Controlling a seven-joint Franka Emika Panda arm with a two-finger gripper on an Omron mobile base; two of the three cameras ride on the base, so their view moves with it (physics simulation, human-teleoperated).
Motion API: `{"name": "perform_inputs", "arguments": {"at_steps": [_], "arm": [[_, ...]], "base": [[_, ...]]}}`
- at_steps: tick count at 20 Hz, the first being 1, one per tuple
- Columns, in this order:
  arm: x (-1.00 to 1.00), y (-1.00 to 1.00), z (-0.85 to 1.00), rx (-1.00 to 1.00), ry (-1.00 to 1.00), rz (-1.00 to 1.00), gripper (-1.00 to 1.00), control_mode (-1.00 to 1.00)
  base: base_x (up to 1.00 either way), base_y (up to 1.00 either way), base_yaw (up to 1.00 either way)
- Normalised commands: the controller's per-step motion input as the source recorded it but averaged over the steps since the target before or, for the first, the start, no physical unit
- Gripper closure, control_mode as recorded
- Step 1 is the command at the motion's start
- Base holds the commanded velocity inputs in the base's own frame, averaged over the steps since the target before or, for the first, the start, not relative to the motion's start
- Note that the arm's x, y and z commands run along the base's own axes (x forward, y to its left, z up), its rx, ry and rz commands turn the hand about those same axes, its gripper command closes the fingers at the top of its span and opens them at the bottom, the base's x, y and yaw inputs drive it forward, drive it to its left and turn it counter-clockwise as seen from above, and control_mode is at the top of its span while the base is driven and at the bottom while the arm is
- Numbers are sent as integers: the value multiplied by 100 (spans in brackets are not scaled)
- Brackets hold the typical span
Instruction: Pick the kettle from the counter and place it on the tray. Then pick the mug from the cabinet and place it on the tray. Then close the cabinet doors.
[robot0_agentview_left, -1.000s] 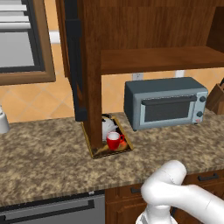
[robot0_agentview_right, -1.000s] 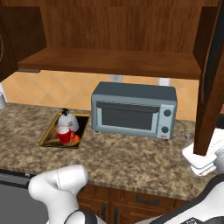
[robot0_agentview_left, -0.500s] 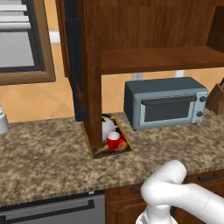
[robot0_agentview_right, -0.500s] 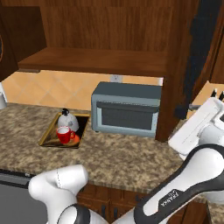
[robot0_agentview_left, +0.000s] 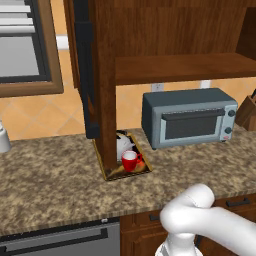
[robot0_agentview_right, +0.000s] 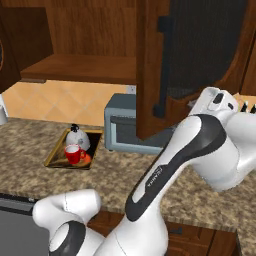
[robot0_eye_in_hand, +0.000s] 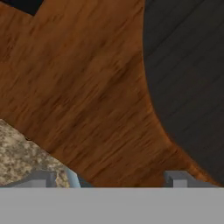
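Two things sit on the tray (robot0_agentview_left: 111, 172) in the left base view: the kettle (robot0_agentview_left: 123, 145) at the back and the red mug (robot0_agentview_left: 130, 160) just in front of it, on the granite counter (robot0_agentview_left: 50, 185). A cabinet door (robot0_agentview_left: 97, 80) hangs in front, hiding the tray's left part. A grey toaster oven (robot0_agentview_left: 189, 117) stands to the right under the cabinet (robot0_agentview_left: 180, 67) shelf.

From the right base view, the tray (robot0_agentview_right: 56, 159) again carries kettle (robot0_agentview_right: 77, 137) and mug (robot0_agentview_right: 74, 153). The right-hand cabinet door (robot0_agentview_right: 192, 65) stands swung partway, covering most of the toaster oven (robot0_agentview_right: 120, 131); the white arm reaches up in front of it.

Looking along the hand, the gripper (robot0_eye_in_hand: 109, 178) has its fingertips (robot0_eye_in_hand: 176, 178) spread wide, gripping nothing, close against the door's wood frame and black panel.
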Motion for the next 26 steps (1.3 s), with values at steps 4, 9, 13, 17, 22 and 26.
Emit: {"name": "perform_inputs", "arguments": {"at_steps": [4, 9, 13, 17, 22, 26], "arm": [[56, 82, 8, -16, 15, -10, -100, -100], [69, 68, 3, -14, 13, -13, -100, -100], [73, 57, 0, -11, 11, -14, -100, -100], [74, 44, 0, -8, 8, -14, -100, -100], [71, 23, 0, -5, 4, -13, -100, -100], [76, 10, -1, -1, 0, -8, -100, -100]], "base": [[0, 0, 0], [0, 0, 0], [0, 0, 0], [0, 0, 0], [0, 0, 0], [0, 0, 0]]}}
